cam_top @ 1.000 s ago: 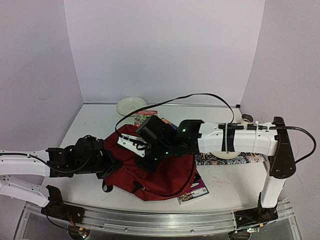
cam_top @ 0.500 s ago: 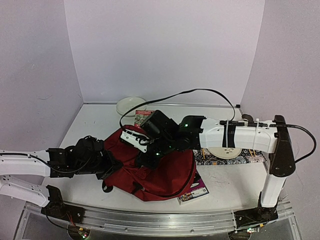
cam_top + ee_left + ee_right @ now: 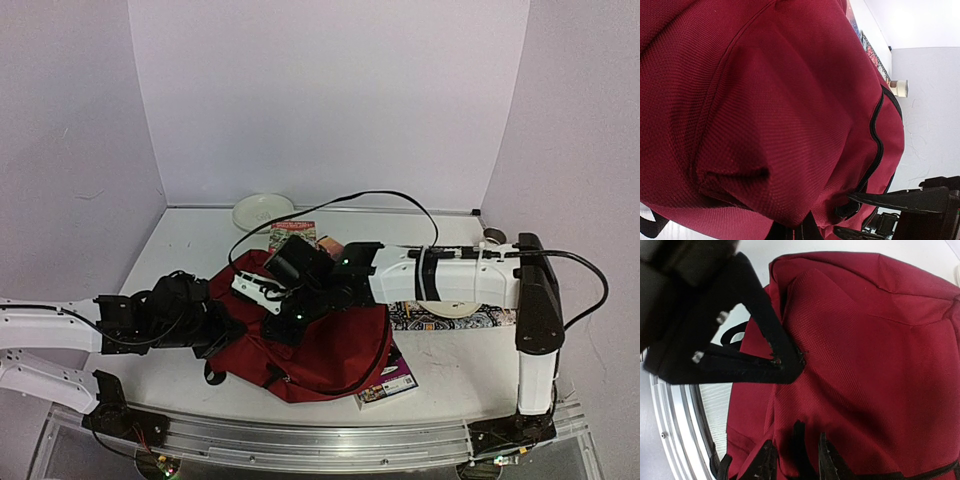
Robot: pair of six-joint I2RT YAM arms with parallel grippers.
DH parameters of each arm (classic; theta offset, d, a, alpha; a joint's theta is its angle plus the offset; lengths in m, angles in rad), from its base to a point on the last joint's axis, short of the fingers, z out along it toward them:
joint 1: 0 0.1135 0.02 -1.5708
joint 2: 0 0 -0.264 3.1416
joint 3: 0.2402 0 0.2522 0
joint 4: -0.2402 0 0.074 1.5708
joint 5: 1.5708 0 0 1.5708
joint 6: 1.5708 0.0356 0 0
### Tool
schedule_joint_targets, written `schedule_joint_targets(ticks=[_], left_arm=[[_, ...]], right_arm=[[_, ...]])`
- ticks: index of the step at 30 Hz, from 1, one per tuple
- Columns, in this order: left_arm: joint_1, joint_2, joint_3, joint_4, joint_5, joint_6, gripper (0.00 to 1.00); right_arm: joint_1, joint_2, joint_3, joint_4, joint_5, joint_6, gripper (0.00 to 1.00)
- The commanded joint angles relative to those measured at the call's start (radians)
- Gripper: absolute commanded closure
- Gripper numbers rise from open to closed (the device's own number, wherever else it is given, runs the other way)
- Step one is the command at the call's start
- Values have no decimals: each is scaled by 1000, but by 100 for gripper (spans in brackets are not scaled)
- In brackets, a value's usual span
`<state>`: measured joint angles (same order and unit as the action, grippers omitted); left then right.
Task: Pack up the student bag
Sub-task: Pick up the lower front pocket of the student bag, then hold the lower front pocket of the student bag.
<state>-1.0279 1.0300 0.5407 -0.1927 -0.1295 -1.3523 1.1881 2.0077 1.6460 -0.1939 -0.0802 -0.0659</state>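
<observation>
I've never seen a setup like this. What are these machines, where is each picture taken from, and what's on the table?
These are two robot arms bolted to the near edge of a table. The wide picture comes from a camera above and behind them; the close-ups from cameras on their wrists. The left arm has its jaws shut on a dark red backpack. The right arm reaches over it, jaws against the fabric; whether they grip is unclear. Nearby: a white plate, a book, a patterned mat.

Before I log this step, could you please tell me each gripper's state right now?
Left gripper: closed on the student bag.
Right gripper: open, just over it, holding nothing.
</observation>
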Motion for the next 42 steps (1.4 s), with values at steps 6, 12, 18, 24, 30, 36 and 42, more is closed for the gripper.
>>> schedule_joint_targets(ticks=[6, 12, 18, 24, 30, 36, 42], left_arm=[[-5, 16, 74, 26, 5, 27, 100], [-4, 15, 73, 26, 5, 26, 100], [-4, 10, 71, 26, 6, 26, 100], [-5, 13, 73, 26, 6, 25, 100], [-4, 10, 66, 26, 6, 25, 100], [-5, -29, 10, 21, -3, 3, 100], [-5, -68, -64, 5, -6, -29, 100]], right_arm=[[6, 39, 71, -19, 72, 34, 73], [4, 43, 67, -21, 134, 38, 76], [4, 55, 67, -40, 169, 35, 77], [5, 65, 68, -67, 131, 28, 73], [5, 52, 65, -70, 138, 32, 88], [-2, 1, 64, -71, 224, 30, 100], [-60, -52, 48, -69, 252, 57, 100]])
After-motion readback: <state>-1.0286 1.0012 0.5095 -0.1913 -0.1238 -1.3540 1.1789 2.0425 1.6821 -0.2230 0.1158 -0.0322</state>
